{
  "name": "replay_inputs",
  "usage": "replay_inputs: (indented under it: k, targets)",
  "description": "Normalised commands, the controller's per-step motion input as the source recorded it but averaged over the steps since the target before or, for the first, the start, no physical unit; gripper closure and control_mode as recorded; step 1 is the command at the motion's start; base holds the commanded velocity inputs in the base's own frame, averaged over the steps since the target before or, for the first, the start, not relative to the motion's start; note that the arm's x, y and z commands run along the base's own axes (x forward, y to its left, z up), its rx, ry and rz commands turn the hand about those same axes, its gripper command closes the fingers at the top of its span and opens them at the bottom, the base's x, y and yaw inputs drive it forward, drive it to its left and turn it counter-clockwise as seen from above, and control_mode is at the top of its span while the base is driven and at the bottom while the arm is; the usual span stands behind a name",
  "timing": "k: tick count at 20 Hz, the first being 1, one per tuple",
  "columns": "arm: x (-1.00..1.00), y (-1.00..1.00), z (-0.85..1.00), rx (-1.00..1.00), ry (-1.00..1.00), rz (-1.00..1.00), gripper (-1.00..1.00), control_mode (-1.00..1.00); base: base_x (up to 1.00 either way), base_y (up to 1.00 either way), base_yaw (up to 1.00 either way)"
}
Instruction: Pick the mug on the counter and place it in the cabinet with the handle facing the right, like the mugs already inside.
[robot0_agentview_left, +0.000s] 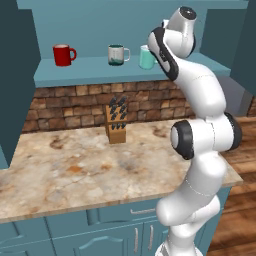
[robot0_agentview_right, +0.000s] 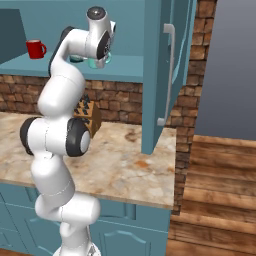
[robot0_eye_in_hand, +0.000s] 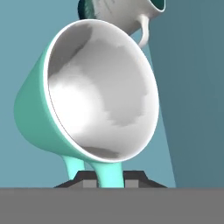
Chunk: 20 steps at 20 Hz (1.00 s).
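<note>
The mint-green mug with its white lining looms large in the hand view, tipped with its mouth toward the camera. Its handle runs down between the dark fingertips of my gripper, which is shut on it. In the left base view the mug sits at shelf level inside the cabinet, just right of the pale grey mug, and the arm hides its handle. The red mug stands further left. The grey mug shows just beyond the held mug. The counter lies below.
A wooden knife block stands on the counter by the brick wall. The cabinet's open right door hangs out over the counter's right end. The left door stands open too. Blue drawer fronts run below the counter edge.
</note>
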Motion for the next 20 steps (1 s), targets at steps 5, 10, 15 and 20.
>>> replay_inputs:
  k: [5, 10, 15, 20]
  targets:
    - [0.14, 0.0, 0.0, -0.03, 0.0, 0.0, 1.0, -1.0, 0.0, 0.0, 0.0]
    - [0.16, 0.0, -0.06, -0.02, 0.0, 0.0, 1.0, -1.0, 0.0, 0.0, 0.0]
    - [0.08, 0.01, -0.17, 0.0, 0.0, 0.0, -1.0, -1.0, 0.0, 0.0, 0.0]
    - [0.0, 0.0, -0.02, 0.0, 0.0, 0.01, -1.0, -1.0, 0.0, 0.0, 0.0]
